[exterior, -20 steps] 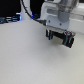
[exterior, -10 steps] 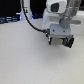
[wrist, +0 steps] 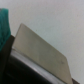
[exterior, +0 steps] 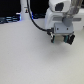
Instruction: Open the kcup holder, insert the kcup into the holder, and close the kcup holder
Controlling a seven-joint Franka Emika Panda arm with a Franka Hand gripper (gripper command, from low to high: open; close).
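Note:
In the exterior view my gripper [exterior: 61,39] hangs from the white arm just above the white table [exterior: 30,60], at the exterior view's right. Its two dark fingers [exterior: 53,38] stand well apart, with small green marks between them. No kcup holder or kcup shows clearly in the exterior view. The wrist view is blurred: a pale flat panel [wrist: 39,50] lies over a dark body [wrist: 15,70] that may be the kcup holder. A teal-green shape [wrist: 4,25] sits at the picture's edge; I cannot tell whether it is the kcup.
Dark equipment with blue lights [exterior: 12,17] stands along the back at the exterior view's left. A black cable [exterior: 34,20] loops down from the arm.
The gripper has shifted only slightly over the same spot. Nothing was taken hold of or let go.

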